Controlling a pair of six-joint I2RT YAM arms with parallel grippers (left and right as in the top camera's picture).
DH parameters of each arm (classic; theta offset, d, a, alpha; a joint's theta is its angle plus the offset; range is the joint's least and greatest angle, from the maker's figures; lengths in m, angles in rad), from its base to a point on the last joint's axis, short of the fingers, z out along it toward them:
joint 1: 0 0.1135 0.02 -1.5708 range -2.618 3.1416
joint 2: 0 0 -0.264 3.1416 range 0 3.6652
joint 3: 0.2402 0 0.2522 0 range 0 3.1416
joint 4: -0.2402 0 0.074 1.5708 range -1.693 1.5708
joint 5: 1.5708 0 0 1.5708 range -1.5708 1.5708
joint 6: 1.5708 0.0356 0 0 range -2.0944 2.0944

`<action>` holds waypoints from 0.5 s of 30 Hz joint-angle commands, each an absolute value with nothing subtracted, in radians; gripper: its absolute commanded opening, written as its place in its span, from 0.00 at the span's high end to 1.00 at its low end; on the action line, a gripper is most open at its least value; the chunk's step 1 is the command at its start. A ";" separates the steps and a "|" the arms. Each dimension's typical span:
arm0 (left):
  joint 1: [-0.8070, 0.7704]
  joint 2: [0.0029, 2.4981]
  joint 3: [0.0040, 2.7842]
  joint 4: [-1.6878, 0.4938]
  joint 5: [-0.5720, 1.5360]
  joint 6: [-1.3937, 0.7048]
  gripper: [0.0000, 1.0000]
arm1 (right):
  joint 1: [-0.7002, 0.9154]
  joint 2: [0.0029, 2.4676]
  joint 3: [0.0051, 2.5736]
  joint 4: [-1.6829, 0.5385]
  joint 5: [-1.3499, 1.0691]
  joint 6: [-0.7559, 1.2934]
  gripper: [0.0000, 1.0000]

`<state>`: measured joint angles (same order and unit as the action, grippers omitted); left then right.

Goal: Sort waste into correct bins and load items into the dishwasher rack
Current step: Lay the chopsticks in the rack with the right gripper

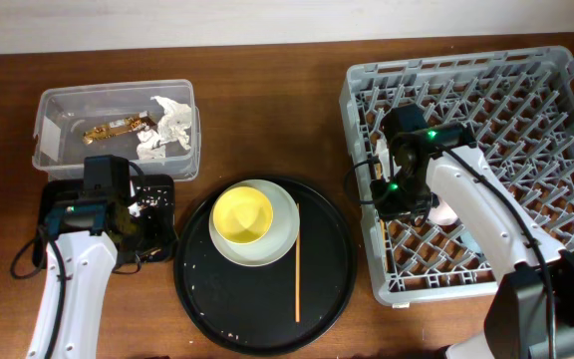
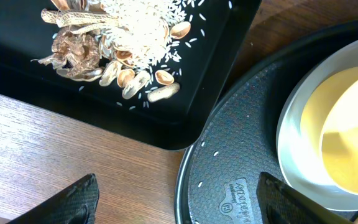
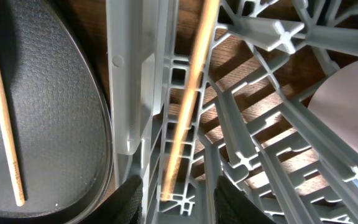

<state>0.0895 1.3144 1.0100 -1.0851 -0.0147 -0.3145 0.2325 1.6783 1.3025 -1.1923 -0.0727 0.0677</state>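
My right gripper hangs open at the left wall of the large grey lattice dishwasher rack. One thin wooden chopstick leans loose between its fingers, seemingly dropped into an edge cell for support. The second wooden chopstick waits on the round black tray. My left gripper gapes wide and empty beside the shallow black rectangular tray.

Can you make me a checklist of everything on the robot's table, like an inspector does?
Surface: brown wooden table.
Job's things: clear tub holds crumpled tissue and gold wrapper; black tray holds food scraps; yellow bowl sits in plate; loose chopstick beside them on the round black tray; racked chopstick in dishwasher rack.
Clutter: stray rice grains on that round tray.
Grippers: left gripper jaws open, empty; right gripper jaws open either side of racked chopstick.
Cables: black cable beside left arm.
Surroundings: pale strip beyond the table's far edge.
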 commanded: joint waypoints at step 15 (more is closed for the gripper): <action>0.094 1.298 1.009 -1.082 -0.011 -0.324 0.19 | 0.807 1.888 1.153 -0.887 -0.169 0.527 0.44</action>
<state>0.0895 1.3144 1.0100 -1.0813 -0.0147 -0.3145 0.7757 1.8137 1.1591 -0.8955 -0.1783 0.4553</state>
